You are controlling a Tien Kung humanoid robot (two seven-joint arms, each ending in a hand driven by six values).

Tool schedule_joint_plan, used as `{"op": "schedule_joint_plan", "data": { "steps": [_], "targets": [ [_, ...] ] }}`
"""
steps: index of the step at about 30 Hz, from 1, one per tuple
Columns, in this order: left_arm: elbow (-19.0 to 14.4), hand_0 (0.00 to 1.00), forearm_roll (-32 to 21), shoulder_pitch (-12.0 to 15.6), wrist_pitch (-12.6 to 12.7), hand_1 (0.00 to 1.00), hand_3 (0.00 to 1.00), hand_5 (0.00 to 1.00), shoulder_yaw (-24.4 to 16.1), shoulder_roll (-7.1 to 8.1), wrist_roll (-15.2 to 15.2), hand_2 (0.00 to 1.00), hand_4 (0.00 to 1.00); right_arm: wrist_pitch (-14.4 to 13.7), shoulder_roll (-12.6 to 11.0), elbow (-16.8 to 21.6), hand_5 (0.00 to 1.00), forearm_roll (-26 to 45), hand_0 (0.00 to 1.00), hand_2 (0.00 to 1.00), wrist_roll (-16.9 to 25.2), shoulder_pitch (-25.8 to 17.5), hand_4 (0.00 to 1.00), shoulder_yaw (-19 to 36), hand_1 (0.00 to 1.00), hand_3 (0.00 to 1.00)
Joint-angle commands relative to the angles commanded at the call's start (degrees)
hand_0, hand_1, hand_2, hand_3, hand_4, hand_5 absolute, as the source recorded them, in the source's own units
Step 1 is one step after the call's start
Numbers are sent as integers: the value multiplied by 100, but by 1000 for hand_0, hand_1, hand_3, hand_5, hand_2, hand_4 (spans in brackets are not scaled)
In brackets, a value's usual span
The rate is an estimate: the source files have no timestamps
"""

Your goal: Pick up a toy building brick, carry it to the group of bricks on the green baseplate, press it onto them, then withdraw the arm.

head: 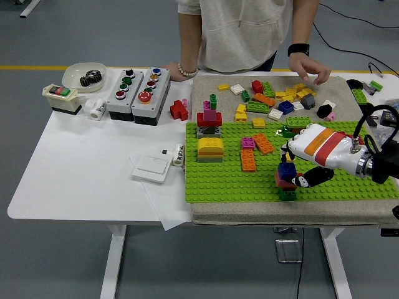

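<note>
- The right hand (303,163) has its fingers behind the blue brick (287,170), so how they meet the brick cannot be told.
- The right arm (380,163) is cut off by the picture's right edge.
- The person (243,31) at the counter's (93,162) far side is cut off by the top edge; only the torso and arms show.
- The loose bricks (274,96) on the far side overlap, and small ones cannot be told apart.
- The dark object in the white dish (84,76) is too small to identify with certainty.
- The green baseplate (224,177) runs under the right arm, its right end hidden.
</note>
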Motion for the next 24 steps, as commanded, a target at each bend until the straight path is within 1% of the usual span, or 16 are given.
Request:
{"op": "schedule_joint_plan", "data": {
  "steps": [16, 17, 22, 23, 24],
  "targets": [
    [-4, 742, -5, -5, 4, 726, 591, 667, 8, 3, -2, 723, 645, 62, 23, -28, 423, -30, 193, 508, 1, -5, 766, 34, 412, 510],
    [-5, 742, -3, -4, 4, 726, 591, 666, 7, 3, -2, 723, 645, 65, 26, -28, 412, -31, 201, 524, 2, -6, 773, 41, 420, 525],
    [-7, 742, 15, -3, 4, 726, 591, 666, -1, 2, 6, 723, 645, 92, 32, -29, 412, -28, 201, 524, 8, -4, 773, 61, 420, 525],
    [-8, 742, 15, -4, 4, 726, 590, 666, -1, 2, 6, 723, 643, 95, 32, -30, 414, -28, 207, 534, 8, -4, 790, 62, 422, 548],
    [-8, 742, 15, -4, 4, 726, 590, 666, -1, 2, 6, 723, 643, 96, 32, -30, 414, -28, 207, 534, 8, -4, 790, 62, 422, 548]
  ]
}}
